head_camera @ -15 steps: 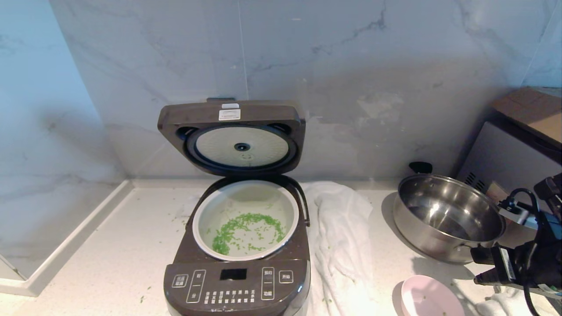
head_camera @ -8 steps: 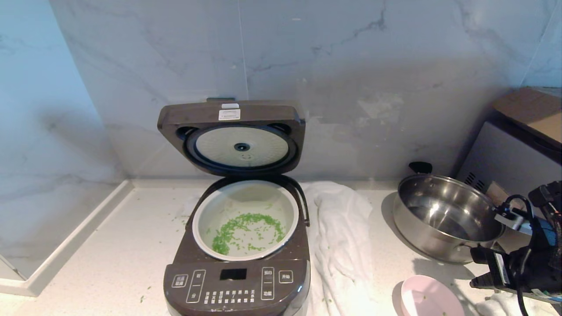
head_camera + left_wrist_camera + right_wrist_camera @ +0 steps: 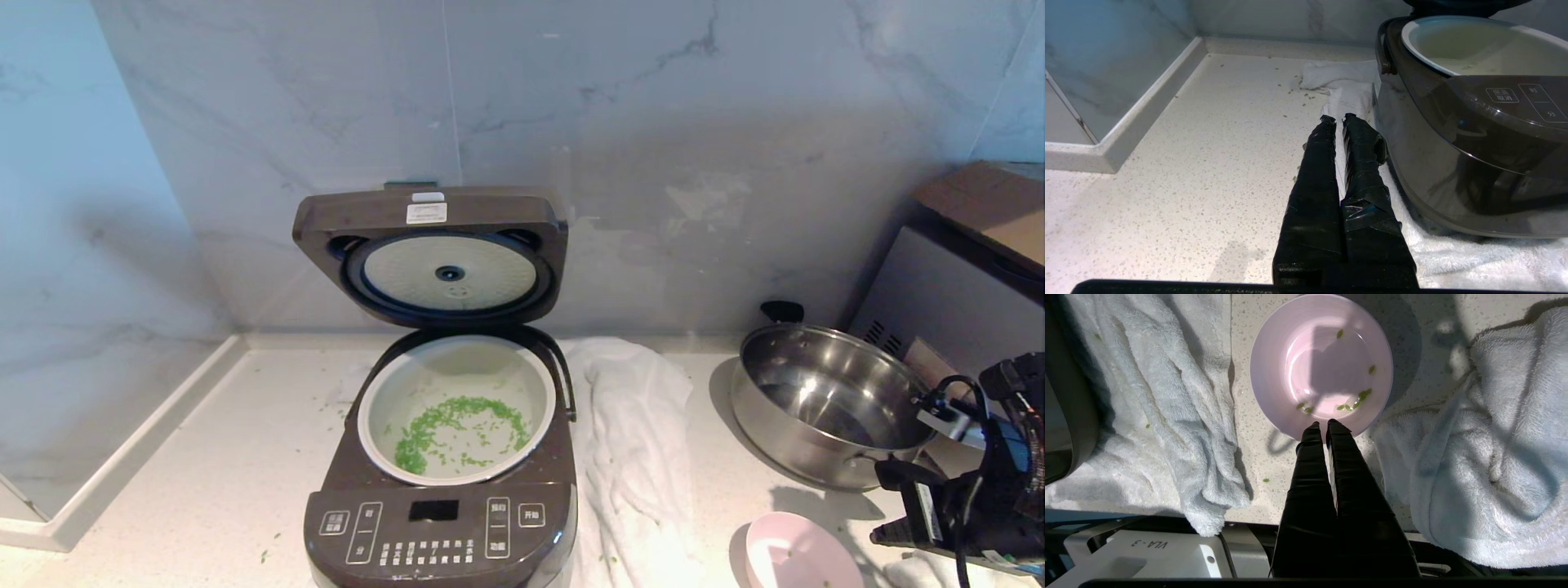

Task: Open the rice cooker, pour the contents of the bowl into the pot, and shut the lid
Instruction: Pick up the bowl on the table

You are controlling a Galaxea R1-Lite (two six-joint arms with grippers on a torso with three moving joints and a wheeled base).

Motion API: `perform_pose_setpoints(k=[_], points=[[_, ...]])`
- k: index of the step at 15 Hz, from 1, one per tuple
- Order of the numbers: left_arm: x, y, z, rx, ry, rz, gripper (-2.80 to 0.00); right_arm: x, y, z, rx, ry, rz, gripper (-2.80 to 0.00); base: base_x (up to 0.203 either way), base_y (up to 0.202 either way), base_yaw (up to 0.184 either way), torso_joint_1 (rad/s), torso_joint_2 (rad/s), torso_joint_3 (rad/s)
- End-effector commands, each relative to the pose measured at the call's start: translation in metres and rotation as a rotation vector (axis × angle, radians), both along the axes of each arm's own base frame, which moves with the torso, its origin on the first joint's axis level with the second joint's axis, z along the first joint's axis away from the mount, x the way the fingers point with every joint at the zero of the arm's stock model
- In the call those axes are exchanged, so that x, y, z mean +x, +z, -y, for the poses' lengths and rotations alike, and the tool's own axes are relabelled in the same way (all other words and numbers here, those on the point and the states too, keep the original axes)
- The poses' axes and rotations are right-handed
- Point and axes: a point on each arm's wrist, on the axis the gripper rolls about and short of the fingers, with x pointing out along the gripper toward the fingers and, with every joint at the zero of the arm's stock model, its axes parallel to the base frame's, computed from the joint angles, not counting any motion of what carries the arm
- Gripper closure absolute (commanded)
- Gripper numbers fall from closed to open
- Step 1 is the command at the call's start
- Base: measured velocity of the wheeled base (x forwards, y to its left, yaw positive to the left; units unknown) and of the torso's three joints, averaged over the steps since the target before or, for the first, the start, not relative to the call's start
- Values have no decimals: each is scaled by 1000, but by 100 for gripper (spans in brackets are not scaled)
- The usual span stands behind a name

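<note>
lid (image 3: 430, 214): up; greens (image 3: 457, 425) in pot (image 3: 388, 400)
right gripper (image 3: 1326, 424): jaws together over bowl (image 3: 1274, 347)
left gripper (image 3: 1338, 119): jaws together, beside cooker (image 3: 1453, 163)

"VLA-3" (upside down) on white plate (image 3: 1147, 555)

Far right: I see a shiny stainless steel pan with black handles (image 3: 829, 404) on the speckled white stone counter (image 3: 204, 482).
Centre: a rumpled white terry towel (image 3: 629, 457) lies there.
Near right: another white towel (image 3: 1490, 457).
Behind: grey-veined marble wall (image 3: 571, 122).
</note>
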Motion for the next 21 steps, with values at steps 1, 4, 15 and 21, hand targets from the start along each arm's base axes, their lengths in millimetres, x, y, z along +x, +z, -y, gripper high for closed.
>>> perform_pose_setpoints(k=[1,4,15,21], points=[[0,0,0,0,0,1,0,-2,6,0,-1,-1,30,0,0,0,0,0,0,0],[0,0,0,2,0,1,0,0,4,0,25,8,22,0,0,0,0,0,0,0],[0,0,0,2,0,1,0,-5,14,16,153,-12,174,0,0,0,0,0,0,0],[0,0,0,2,0,1,0,14,-9,16,172,13,138,0,0,0,0,0,0,0]])
